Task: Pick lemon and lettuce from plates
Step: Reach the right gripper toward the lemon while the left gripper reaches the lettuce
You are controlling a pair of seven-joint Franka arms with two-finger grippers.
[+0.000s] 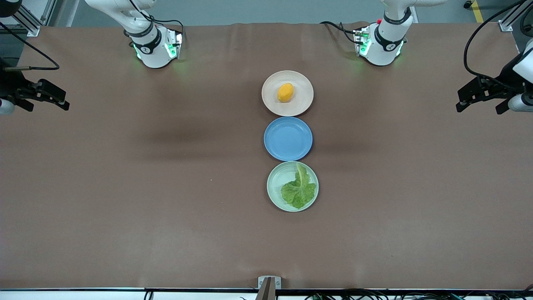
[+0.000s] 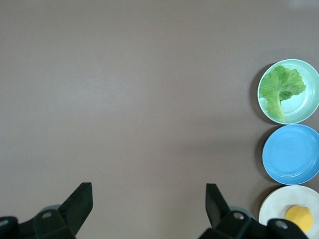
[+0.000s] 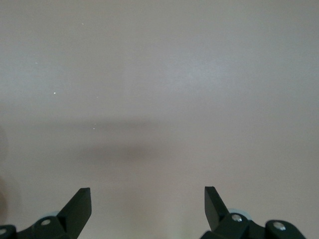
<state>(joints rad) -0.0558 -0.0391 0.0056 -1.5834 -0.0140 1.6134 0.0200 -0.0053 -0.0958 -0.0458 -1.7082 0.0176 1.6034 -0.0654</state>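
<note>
Small orange-yellow lemon (image 1: 285, 92) on beige-pink plate (image 1: 302, 106); crinkled green lettuce (image 1: 298, 190) on mint plate (image 1: 274, 187), nearer camera. Left gripper (image 1: 468, 96), right gripper (image 1: 52, 98) wait over surface (image 1: 125, 175) ends, jaws apart, empty.

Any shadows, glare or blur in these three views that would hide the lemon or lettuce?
Front view: even light, soft dark smudges of shadow on the table beside the blue plate; lemon and lettuce sharp. Left wrist view: clear, no glare, left tool open. Right wrist view: paler, washed-out table with one faint shadow band; right tool open; neither item shows.
</note>
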